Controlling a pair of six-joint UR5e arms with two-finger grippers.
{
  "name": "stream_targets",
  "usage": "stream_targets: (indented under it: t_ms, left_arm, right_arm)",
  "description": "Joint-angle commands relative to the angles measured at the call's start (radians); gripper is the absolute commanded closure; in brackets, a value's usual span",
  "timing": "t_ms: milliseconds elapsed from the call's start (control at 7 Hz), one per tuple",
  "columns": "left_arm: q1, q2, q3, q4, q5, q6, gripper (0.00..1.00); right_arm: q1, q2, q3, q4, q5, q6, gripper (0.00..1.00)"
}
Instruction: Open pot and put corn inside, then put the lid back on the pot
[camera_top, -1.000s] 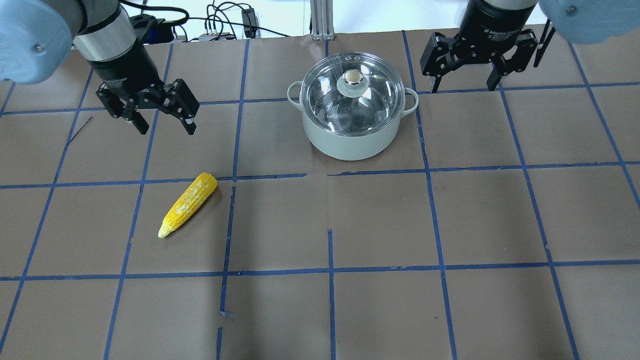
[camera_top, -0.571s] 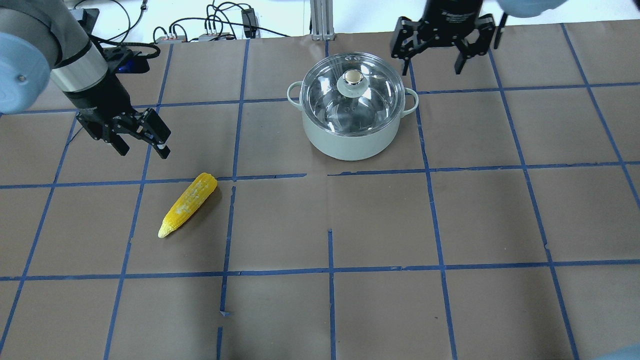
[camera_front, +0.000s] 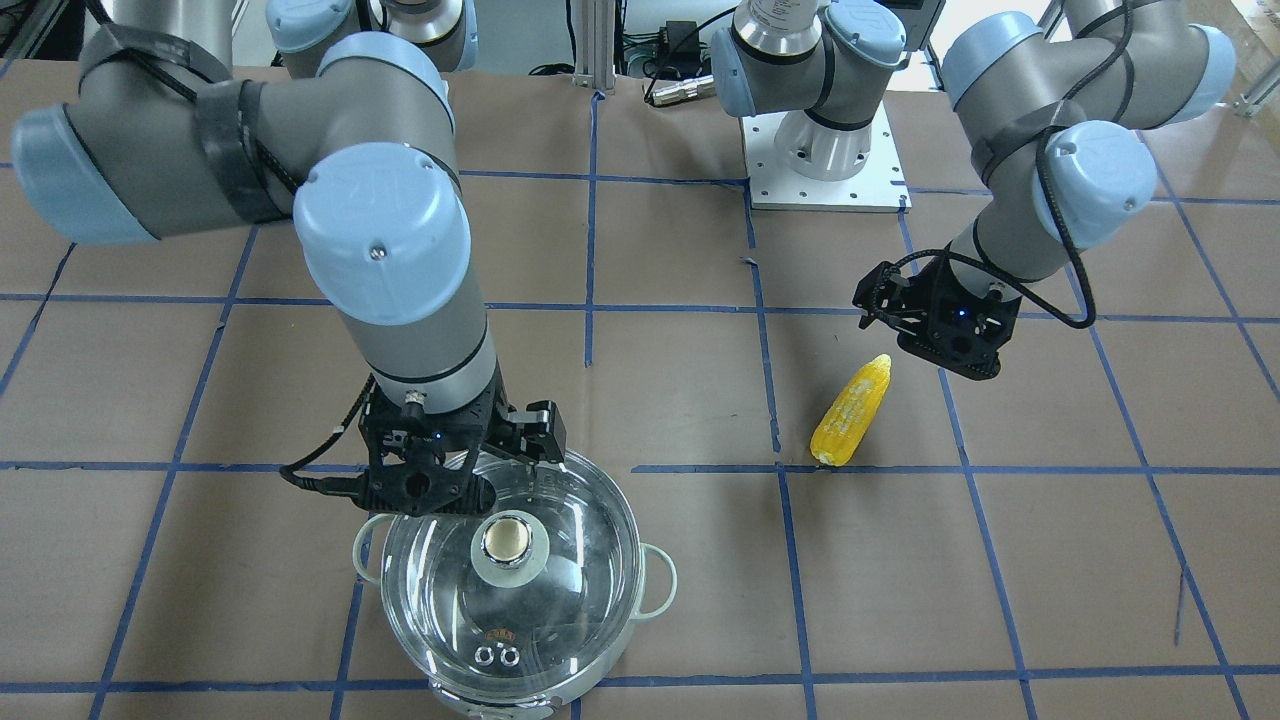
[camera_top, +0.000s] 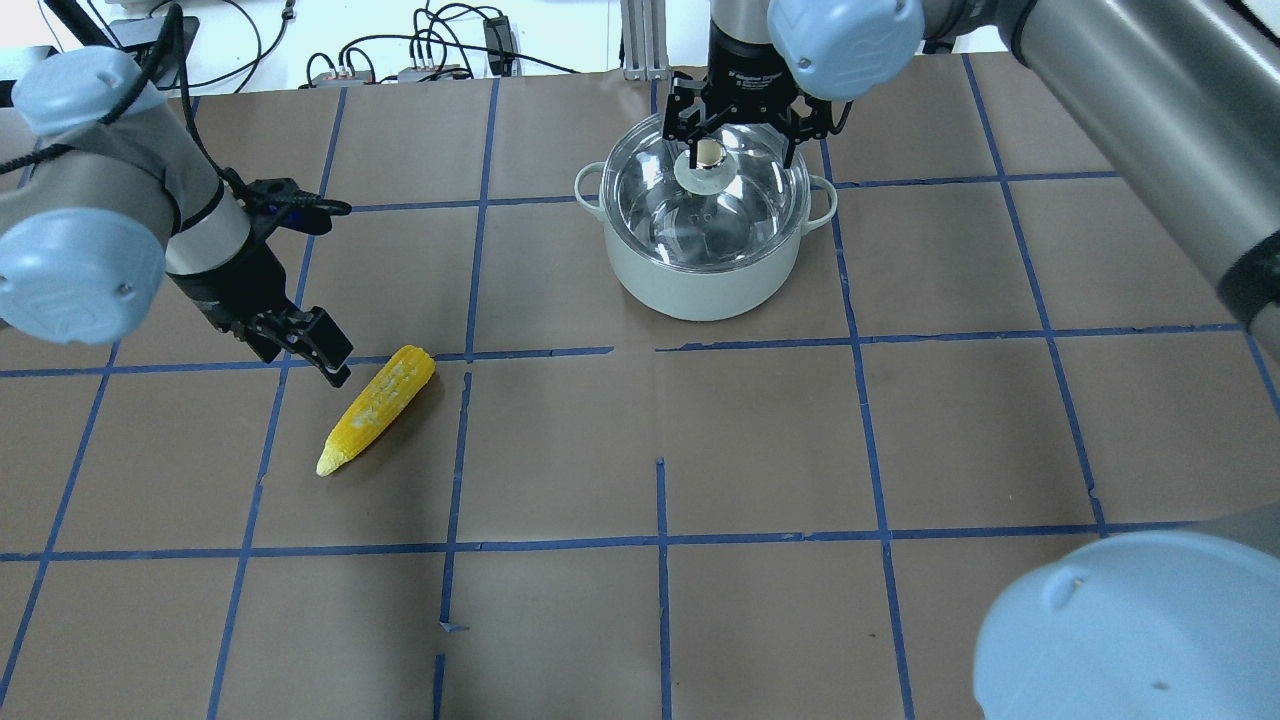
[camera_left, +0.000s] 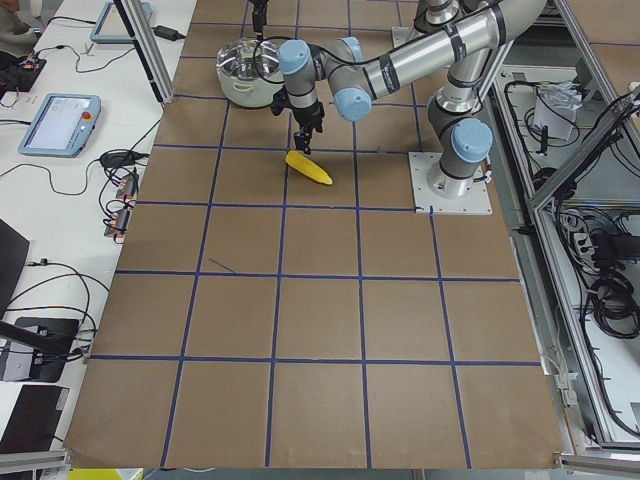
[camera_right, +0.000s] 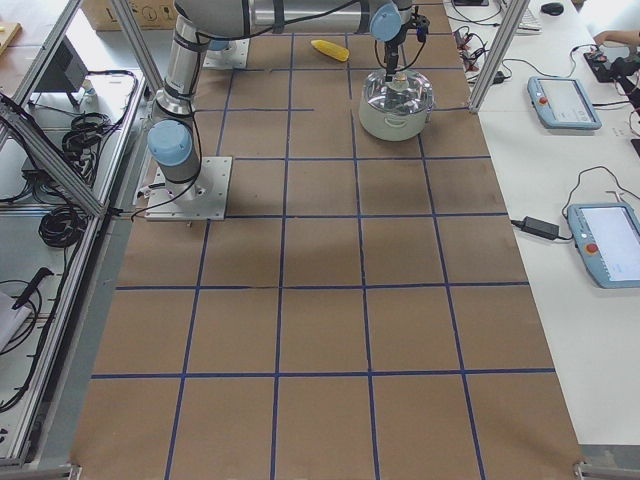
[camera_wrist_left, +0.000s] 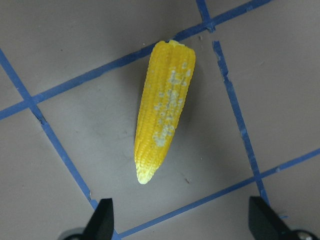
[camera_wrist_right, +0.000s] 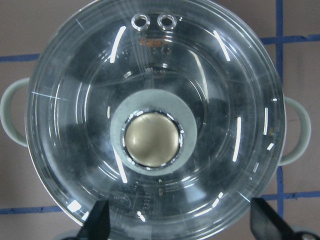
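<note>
The pot (camera_top: 700, 280) stands at the back middle with the glass lid (camera_top: 760, 210) on it. My right gripper (camera_top: 738, 135) is open and hovers above the lid's knob (camera_top: 709, 153); in the right wrist view the knob (camera_wrist_right: 152, 139) sits centred ahead of the open fingertips (camera_wrist_right: 97, 220). The yellow corn (camera_top: 377, 408) lies on the table at the left. My left gripper (camera_top: 305, 360) is open still well above the table and the corn. In the left wrist view the corn (camera_wrist_left: 162, 115) lies ahead of the spread fingertips (camera_wrist_left: 102, 220), not touched.
Brown paper with a blue tape grid covers the table (camera_top: 760, 450). Cables and a metal post (camera_top: 640, 40) line the back edge. The right arm's elbow (camera_top: 1130, 630) looms at the front right of the overhead view.
My left gripper has moved forward and down toward the corn, still high above it. My right gripper has swung left from the back right to above the lid's knob. Both stayed open.
</note>
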Motion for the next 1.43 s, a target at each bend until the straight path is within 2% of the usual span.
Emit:
stream_targets:
  t_ms: [0,286,571,1000,1143,1286]
  left_arm:
    - [0.000,-0.012,-0.117,0.210,0.000,0.005,0.06]
    - [0.000,-0.016,-0.146,0.224,-0.001,0.010,0.06]
    - [-0.005,-0.047,-0.172,0.264,-0.003,0.063,0.06]
    - [0.000,-0.094,-0.165,0.270,-0.009,0.108,0.04]
    - [0.000,-0.122,-0.164,0.327,-0.010,0.106,0.04]
    - [-0.002,-0.147,-0.163,0.364,-0.012,0.102,0.05]
  right_arm:
    - [0.003,0.038,-0.004,-0.052,-0.002,0.027,0.01]
    - [0.004,0.062,0.001,-0.067,0.000,0.038,0.03]
    - [0.000,0.079,-0.008,-0.078,0.001,0.040,0.17]
    - [0.003,0.091,-0.054,-0.104,-0.002,0.038,0.19]
    - [0.004,0.096,-0.053,-0.098,-0.008,0.040,0.25]
    - [0.015,0.096,-0.047,-0.075,-0.012,0.052,0.39]
